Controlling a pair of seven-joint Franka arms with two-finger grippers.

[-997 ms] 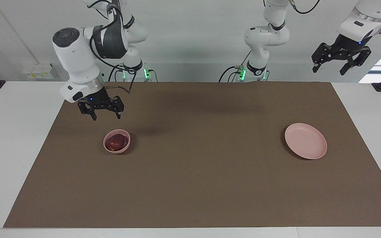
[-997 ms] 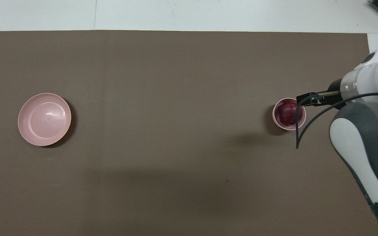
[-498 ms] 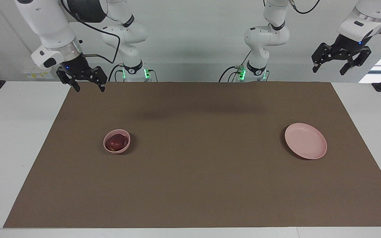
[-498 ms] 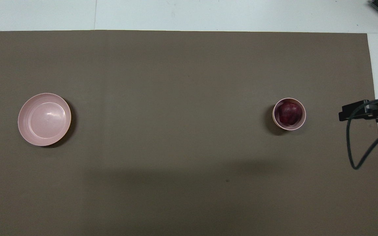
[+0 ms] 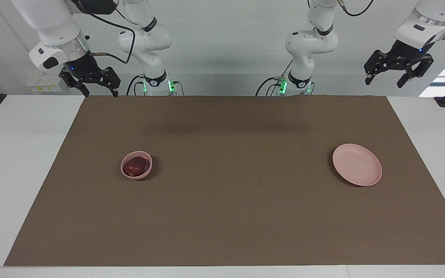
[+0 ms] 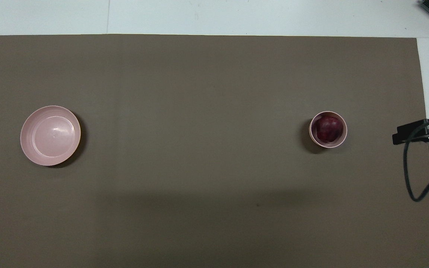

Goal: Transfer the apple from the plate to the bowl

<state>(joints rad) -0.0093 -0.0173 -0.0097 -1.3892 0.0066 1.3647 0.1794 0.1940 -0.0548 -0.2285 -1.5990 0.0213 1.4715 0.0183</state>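
A: The apple (image 5: 135, 166) sits in the bowl (image 5: 136, 165), the plate (image 5: 357, 164) bare. Any risk?

B: Little. The right gripper (image 5: 90, 79) and left gripper (image 5: 398, 68) both hang open and empty, up off the tabletop (image 5: 222, 216). Only a careless descent could knock the bowl.

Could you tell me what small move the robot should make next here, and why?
Probably none beyond parking. The apple already sits in the bowl, and the plate toward the left arm's end lies bare. The right gripper hangs open, raised at the mat's edge; the left gripper waits open and high. I would just let the right arm settle at rest.
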